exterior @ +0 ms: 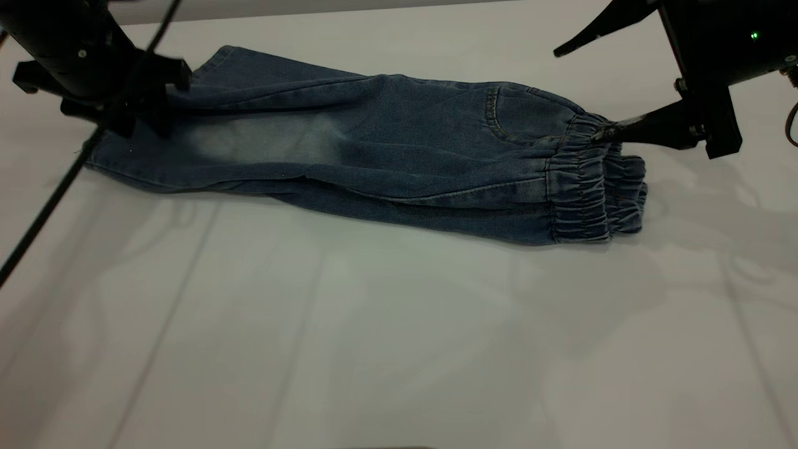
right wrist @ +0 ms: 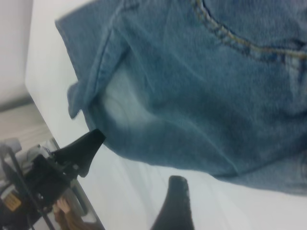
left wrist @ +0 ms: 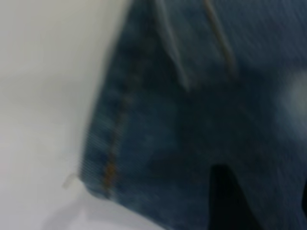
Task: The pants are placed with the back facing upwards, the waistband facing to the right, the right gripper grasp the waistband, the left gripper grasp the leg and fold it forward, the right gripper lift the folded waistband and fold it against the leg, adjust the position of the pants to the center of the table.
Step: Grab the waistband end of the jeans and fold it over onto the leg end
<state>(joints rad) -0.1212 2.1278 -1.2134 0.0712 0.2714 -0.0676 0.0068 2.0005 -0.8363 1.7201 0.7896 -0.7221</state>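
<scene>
While the right tool [exterior: 608, 131] gapes, one finger above the waistband [exterior: 592, 187], nothing is held. The pants [exterior: 374, 143] could slip; whether the left tool [exterior: 134, 93] grips the leg hem, I cannot tell.

Pants [exterior: 374, 149] lie folded lengthwise on the table [exterior: 374, 343], toward its far side. Waistband [exterior: 592, 187] at the right end, leg hems at the left. Left gripper [exterior: 134, 100] over the left hem end; right gripper [exterior: 583, 90] at the waistband's far corner, lower finger above it.
</scene>
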